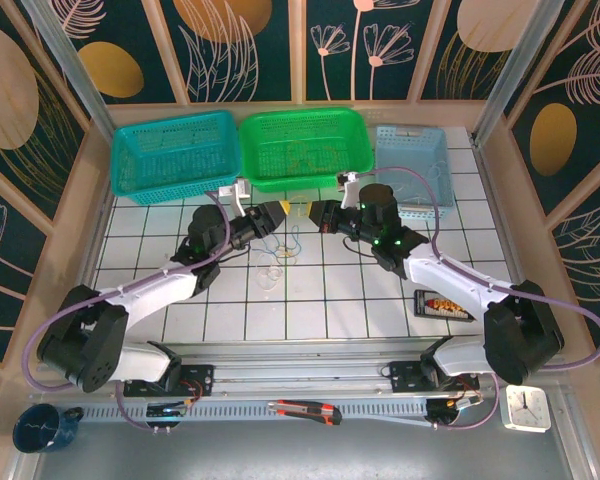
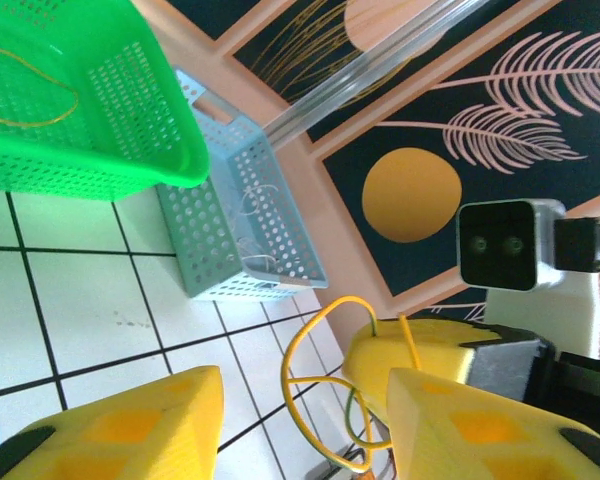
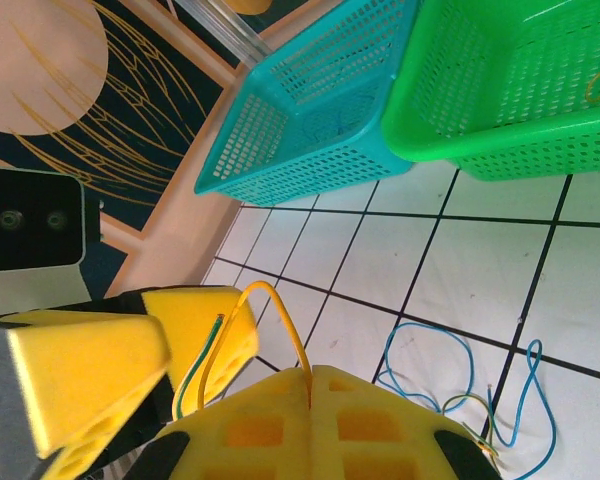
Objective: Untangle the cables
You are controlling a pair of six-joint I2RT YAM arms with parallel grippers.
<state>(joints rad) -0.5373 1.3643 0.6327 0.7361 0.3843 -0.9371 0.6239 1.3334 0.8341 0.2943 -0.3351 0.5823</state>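
Yellow foam pads (image 3: 250, 430) of the right gripper (image 3: 310, 385) sit closest: clamped on a thin yellow wire (image 3: 265, 292) that arches out of their seam and drops into the left gripper (image 2: 305, 400), whose jaws stand apart, pinching nothing. My read: one strand being separated. Next move needs the left to close on it, then a slow pull apart. The other cables (image 3: 460, 390), thin blue and white loops, lie loosely overlapped on the white tiled table (image 3: 480, 260) beside the right jaws.
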